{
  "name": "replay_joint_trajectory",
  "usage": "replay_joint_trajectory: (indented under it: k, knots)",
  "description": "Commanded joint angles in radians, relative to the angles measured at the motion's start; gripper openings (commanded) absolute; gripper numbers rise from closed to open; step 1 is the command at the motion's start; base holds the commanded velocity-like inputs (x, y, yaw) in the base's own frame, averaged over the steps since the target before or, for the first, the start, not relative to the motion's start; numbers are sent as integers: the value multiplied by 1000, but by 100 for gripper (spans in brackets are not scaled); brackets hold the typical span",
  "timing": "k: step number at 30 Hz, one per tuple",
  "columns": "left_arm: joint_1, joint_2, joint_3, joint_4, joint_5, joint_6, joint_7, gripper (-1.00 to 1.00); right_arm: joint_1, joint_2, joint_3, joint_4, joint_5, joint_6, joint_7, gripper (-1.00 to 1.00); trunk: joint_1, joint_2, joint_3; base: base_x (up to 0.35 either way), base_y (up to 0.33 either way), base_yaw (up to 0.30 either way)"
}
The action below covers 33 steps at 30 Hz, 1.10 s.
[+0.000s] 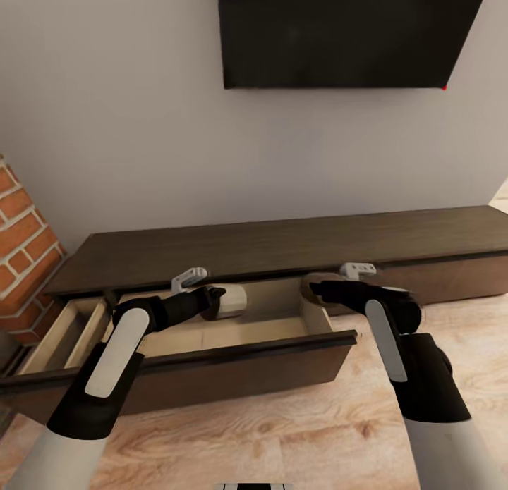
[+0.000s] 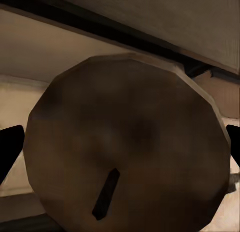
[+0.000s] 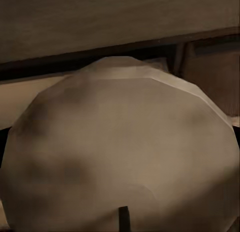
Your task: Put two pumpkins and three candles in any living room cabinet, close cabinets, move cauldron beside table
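Observation:
The long dark-brown cabinet (image 1: pixel 282 243) runs along the wall with a wide drawer (image 1: pixel 247 333) pulled out, its inside pale beige. My left gripper (image 1: pixel 220 299) reaches into this drawer, shut on a stubby candle (image 1: pixel 236 301) lying on its side. The left wrist view shows that candle's flat top (image 2: pixel 125 142) with its dark wick, and black fingertips (image 2: pixel 10 147) at either edge. My right gripper (image 1: pixel 317 290) is shut on a second candle (image 1: pixel 309 284) above the drawer's right wall. In the right wrist view its pale top (image 3: pixel 120 157) faces the camera. The third candle, pumpkins and cauldron are out of view.
A second, narrower drawer (image 1: pixel 67 331) stands open at the cabinet's left end, beside a brick fireplace (image 1: pixel 21 243). A black TV (image 1: pixel 346 32) hangs on the wall above. Light wood floor (image 1: pixel 282 433) lies between me and the open drawer front (image 1: pixel 233 370).

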Motion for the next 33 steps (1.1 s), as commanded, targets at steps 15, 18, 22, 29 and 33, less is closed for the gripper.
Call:
replay_joint_trajectory:
  k: [15,18,22,29,33]
  knots:
    - [-1,58,-3,28,17,13,48,-100,-2,52,65,142,-17,5,-12,-100,-5,2,38,0,0,292]
    - [-2,61,-3,30,18,13,53,-100,-3,54,63,150,-18,5,-12,-100,-6,3,50,0,0,293]
    - [-2,63,-4,32,17,13,55,-100,-3,55,60,153,-18,5,-12,-100,-8,4,65,0,0,227]
    - [-5,60,-6,91,21,14,55,-100,-3,57,58,160,-18,5,-12,-100,-10,5,80,0,0,51]
    - [-5,57,-7,116,20,14,55,-100,-1,58,55,170,-21,5,-13,-100,-10,5,80,0,0,8]
